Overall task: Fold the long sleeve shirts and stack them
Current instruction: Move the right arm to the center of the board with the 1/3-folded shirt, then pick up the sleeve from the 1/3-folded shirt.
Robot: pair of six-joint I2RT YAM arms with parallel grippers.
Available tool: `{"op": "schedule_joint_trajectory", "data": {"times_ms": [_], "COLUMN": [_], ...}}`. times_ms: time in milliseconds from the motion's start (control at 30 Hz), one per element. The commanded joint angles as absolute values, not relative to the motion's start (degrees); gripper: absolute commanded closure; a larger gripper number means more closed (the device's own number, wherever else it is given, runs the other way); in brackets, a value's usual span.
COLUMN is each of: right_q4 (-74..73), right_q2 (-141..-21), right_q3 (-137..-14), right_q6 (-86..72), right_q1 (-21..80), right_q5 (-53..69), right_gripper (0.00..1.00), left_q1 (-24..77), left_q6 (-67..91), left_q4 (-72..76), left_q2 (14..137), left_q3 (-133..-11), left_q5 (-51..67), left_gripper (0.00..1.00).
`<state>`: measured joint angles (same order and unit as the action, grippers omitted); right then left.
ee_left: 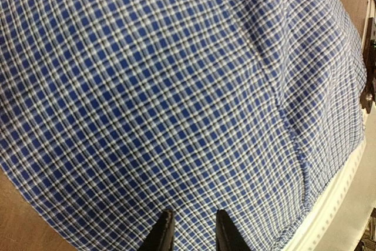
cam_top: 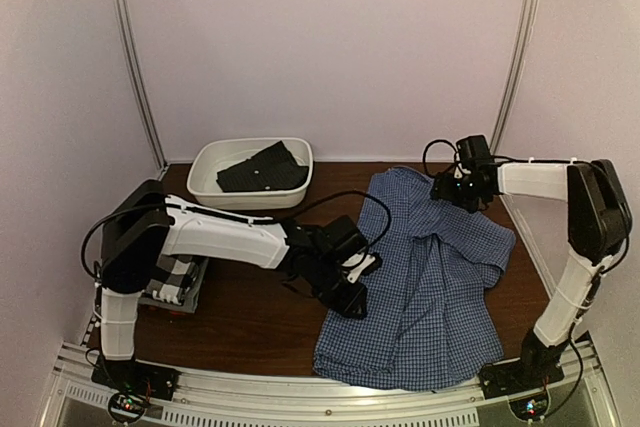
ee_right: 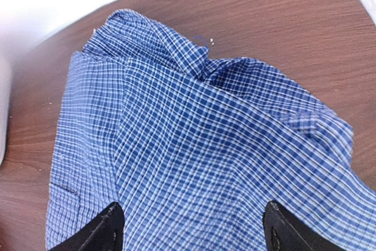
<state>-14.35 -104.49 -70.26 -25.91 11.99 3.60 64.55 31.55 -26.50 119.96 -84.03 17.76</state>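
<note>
Blue check shirt [cam_top: 430, 287] lies spread on worktop [cam_top: 250, 317], right half of top view.
R gripper [ee_right: 192, 207] wide open, empty, over shirt's upper end; L gripper [ee_left: 192, 227] jaws narrow at shirt's left edge, grip can't tell.

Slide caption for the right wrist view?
Right tool open over the rumpled blue checked shirt on the brown table.

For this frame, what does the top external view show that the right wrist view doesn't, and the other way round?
Only top external: the dark garment in the white basin, the folded plaid stack by the left arm, and all of the blue check shirt. Only right wrist: the right claw open wide over the shirt's bunched, raised fold. Both: that shirt's far end on the brown table.
</note>
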Motion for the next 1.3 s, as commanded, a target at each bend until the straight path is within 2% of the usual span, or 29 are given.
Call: {"op": "schedule_joint_trajectory", "data": {"times_ms": [0, 367, 533, 933, 1267], "right_q4": [-15.53, -17.48, -19.32, -17.86, -8.80], "right_q2": [-93.26, -64.90, -56.61, -50.19, -50.06], "right_q3": [-63.45, -40.22, -33.22, -22.57, -17.99], "right_q6": [-28.12, -41.05, -45.78, -57.05, -62.08], "right_q1": [10.89, 8.66, 8.70, 8.70, 8.53], "right_q5": [0.47, 0.58, 2.30, 4.22, 1.61], "right_gripper": [0.16, 0.09, 0.08, 0.01, 0.01], "left_q1": [64.46, 62.98, 62.07, 59.57, 58.95], "left_q6": [31.99, 30.79, 29.31, 27.95, 28.21], "left_q4": [-24.69, -21.53, -20.39, -18.31, -16.39], "left_q2": [115.52, 108.30, 106.63, 102.14, 99.43], "left_q3": [-86.60, -84.95, -83.49, -78.44, -75.14], "left_q5": [15.67, 15.26, 16.93, 19.23, 19.65], "left_gripper": [0.73, 0.72, 0.72, 0.72, 0.73]}}
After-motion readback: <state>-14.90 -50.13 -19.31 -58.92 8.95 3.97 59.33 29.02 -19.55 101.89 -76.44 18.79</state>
